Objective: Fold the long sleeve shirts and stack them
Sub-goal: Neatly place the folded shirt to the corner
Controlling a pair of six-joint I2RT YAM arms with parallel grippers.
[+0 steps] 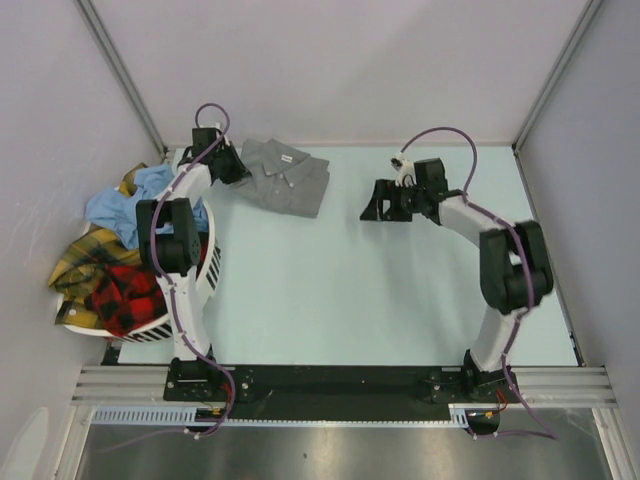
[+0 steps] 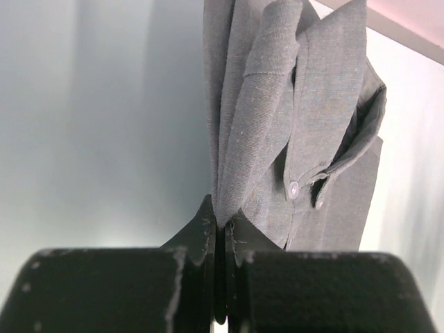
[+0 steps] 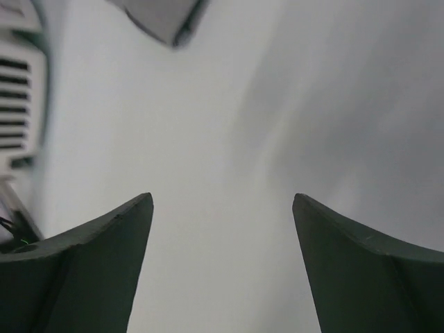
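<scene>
Clamping an edge of the grey shirt (image 2: 277, 139), left jaws meet; right jaws gape, well away.

Plain mid-grey collared cloth shirt (image 1: 285, 177): I read a matt, finely flecked weave in soft folds. Its small round button (image 2: 293, 187) looks like glossy plastic. Left gripper (image 2: 222, 223): matt black plastic, edges scuffed pale. Right gripper (image 3: 222, 200): same dark matt finish, smooth. Pale green table (image 1: 380, 290): smooth, faint sheen. White slotted basket (image 1: 212, 265) at the left edge: hard plastic. Brushed metal sheet (image 1: 330, 450) along the near edge: dull reflections.
</scene>
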